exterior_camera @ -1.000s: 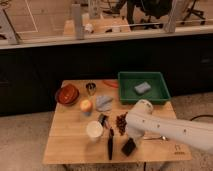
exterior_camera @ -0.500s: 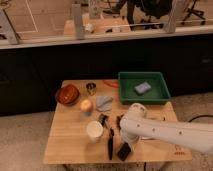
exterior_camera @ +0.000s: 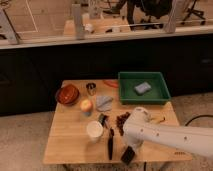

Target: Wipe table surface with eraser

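With the eraser just beneath my gripper on the table surface, I can't tell its grip, and I judge most wiping remains.

The white arm — cut off at the right edge — mostly hides the gripper above the eraser.

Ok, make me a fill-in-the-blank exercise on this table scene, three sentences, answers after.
1. The grey-blue sponge lies inside the green ____.
2. The gripper is at the small black ____ near the front edge of the table.
3. The white ____ stands just left of the black-handled tool.
Missing words: tray; eraser; cup.
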`<state>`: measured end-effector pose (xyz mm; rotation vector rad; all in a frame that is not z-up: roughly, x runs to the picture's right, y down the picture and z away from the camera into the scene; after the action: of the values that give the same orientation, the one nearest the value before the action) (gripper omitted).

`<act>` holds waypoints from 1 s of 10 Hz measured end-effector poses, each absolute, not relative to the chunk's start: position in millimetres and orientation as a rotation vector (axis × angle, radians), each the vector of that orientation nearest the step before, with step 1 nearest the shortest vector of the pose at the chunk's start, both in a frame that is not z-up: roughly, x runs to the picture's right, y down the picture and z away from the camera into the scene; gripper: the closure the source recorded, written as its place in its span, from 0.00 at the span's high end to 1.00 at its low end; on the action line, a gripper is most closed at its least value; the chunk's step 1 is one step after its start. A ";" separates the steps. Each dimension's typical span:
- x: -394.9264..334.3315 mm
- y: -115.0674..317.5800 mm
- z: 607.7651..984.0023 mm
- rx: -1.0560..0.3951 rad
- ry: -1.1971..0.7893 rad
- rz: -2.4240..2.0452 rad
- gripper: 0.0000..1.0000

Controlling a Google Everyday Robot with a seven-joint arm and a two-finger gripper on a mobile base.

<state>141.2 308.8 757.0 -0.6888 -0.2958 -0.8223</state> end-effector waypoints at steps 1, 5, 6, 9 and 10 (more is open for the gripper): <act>154.0 309.4 760.0 -0.701 -0.280 -0.799 0.00; 174.8 299.7 774.5 -0.718 -0.239 -0.716 0.00; 175.8 291.2 776.2 -0.715 -0.231 -0.695 0.00; 153.5 277.0 780.2 -0.705 -0.246 -0.694 0.00; 137.8 274.2 781.9 -0.701 -0.258 -0.708 0.00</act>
<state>137.8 274.2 781.9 -0.7007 -0.2575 -0.7078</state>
